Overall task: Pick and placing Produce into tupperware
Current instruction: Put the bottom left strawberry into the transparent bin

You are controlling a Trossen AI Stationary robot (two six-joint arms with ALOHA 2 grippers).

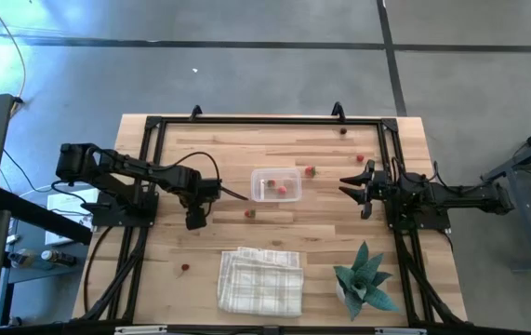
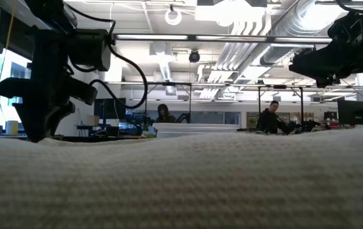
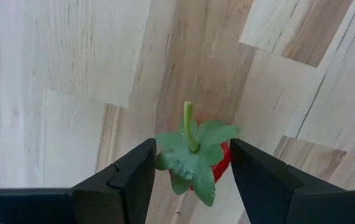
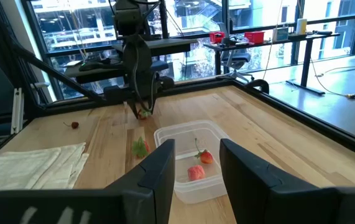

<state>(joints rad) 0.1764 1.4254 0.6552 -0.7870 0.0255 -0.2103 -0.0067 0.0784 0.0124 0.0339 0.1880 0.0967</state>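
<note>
The clear tupperware (image 1: 275, 184) stands mid-table with two red pieces inside (image 4: 197, 171). More small red produce lies loose on the wood: one by its right side (image 1: 310, 171), one in front of it (image 1: 250, 212), one near the left front (image 1: 185, 267), and two toward the far right (image 1: 360, 159). My left gripper (image 1: 195, 220) points down, left of the tupperware, part open around a small strawberry (image 3: 196, 163). My right gripper (image 1: 351, 190) hovers open to the right of the tupperware, which shows between its fingers (image 4: 193, 163). My left gripper has the small strawberry between its two fingers, coming from above and pointing down. One finger (image 3: 133, 177) is beside the green leaf cap (image 3: 177, 158); the other is beside the red body (image 3: 222, 163). The stem (image 3: 189, 124) stands upright toward the wrist. The left wrist view shows the strawberry (image 4: 143, 114) at the fingertips, close above the wood.
A folded white checked cloth (image 1: 260, 279) lies at the near edge and fills the lower half of the low view (image 2: 181, 184). A small green potted plant (image 1: 365, 279) stands near right. A black frame (image 1: 246, 121) borders the table. Bare wood lies between the arms.
</note>
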